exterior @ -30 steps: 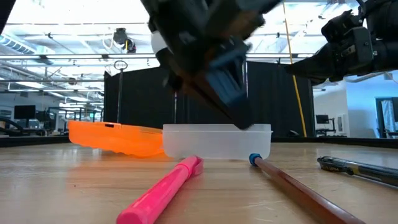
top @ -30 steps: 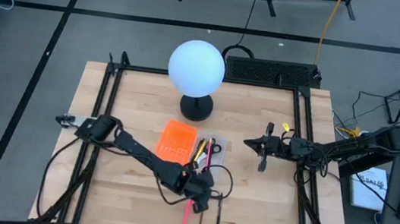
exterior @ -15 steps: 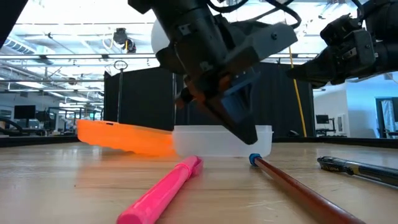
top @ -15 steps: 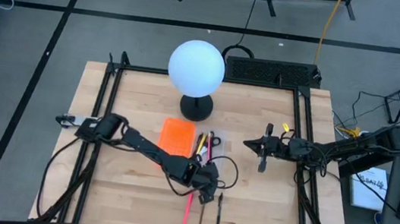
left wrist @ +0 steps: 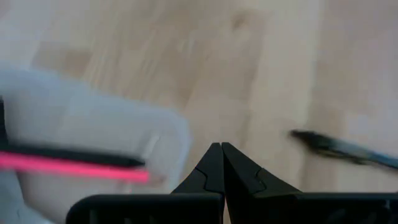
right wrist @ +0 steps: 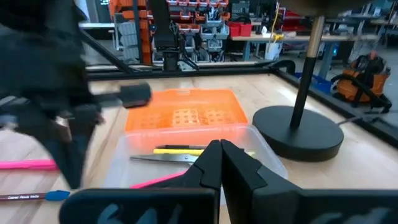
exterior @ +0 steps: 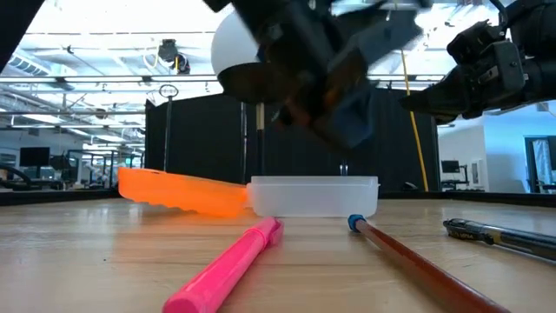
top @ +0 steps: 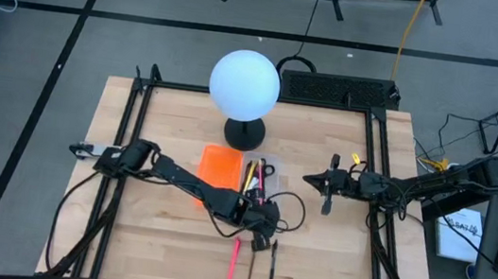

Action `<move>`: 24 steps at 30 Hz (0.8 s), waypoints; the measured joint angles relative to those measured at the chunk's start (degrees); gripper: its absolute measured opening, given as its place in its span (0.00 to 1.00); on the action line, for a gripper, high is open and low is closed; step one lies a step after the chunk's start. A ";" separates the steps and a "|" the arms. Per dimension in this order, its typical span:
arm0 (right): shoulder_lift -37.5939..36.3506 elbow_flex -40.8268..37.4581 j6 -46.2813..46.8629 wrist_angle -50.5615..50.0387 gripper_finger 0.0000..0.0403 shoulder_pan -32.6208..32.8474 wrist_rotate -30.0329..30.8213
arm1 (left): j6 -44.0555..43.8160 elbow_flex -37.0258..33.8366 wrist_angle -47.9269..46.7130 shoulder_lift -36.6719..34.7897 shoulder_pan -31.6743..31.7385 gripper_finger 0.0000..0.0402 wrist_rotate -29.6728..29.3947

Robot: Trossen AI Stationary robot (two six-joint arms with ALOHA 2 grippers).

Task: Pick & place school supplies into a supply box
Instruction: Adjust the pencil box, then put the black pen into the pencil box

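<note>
The supply box lies mid-table: its clear tray (top: 259, 179) holds scissors (right wrist: 163, 158), a yellow pencil (right wrist: 177, 150) and a pink pen (left wrist: 68, 167), with the orange perforated half (top: 220, 168) joined on its left. On the wood nearer the front lie a pink pen (top: 233, 258), a brown pencil (top: 251, 266) and a dark pen (top: 272, 262). My left gripper (top: 260, 239) is shut and empty. It hovers just near of the tray, above the table (exterior: 334, 78). My right gripper (top: 325, 204) is shut and waits to the right of the tray.
A white globe lamp (top: 245, 84) stands on a black base (top: 244, 134) just beyond the box. Black frame rails (top: 143, 98) run along the table's left and right sides. Bare wood lies left of the orange half and along the near edge.
My left gripper has risen from just above the loose pens and moved toward the far edge, nearer the clear tray, staying shut. The box has shifted slightly: in the low view its orange half and the tray's left end now sit farther right.
</note>
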 joint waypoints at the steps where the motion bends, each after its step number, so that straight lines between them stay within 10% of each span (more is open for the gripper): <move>1: 0.00 0.01 0.82 -0.37 0.00 0.00 -0.01 | 2.31 1.22 -0.43 -0.06 -0.30 0.00 0.40; 10: 0.01 0.02 5.10 -1.58 0.00 0.02 -9.10 | 15.65 2.85 -18.82 -12.54 -7.86 0.00 -8.52; 15: 0.02 0.02 7.93 -2.06 0.00 0.02 -10.72 | 18.92 -14.77 -9.99 -32.51 -8.61 0.00 -16.80; 20: 0.02 0.01 9.53 -2.02 0.00 0.02 -10.73 | 30.66 -39.94 17.71 -51.51 -6.90 0.00 -7.92; 24: 0.02 0.02 7.80 -1.84 0.00 0.02 -10.56 | 29.13 -52.52 21.52 -62.45 -5.82 0.00 -8.79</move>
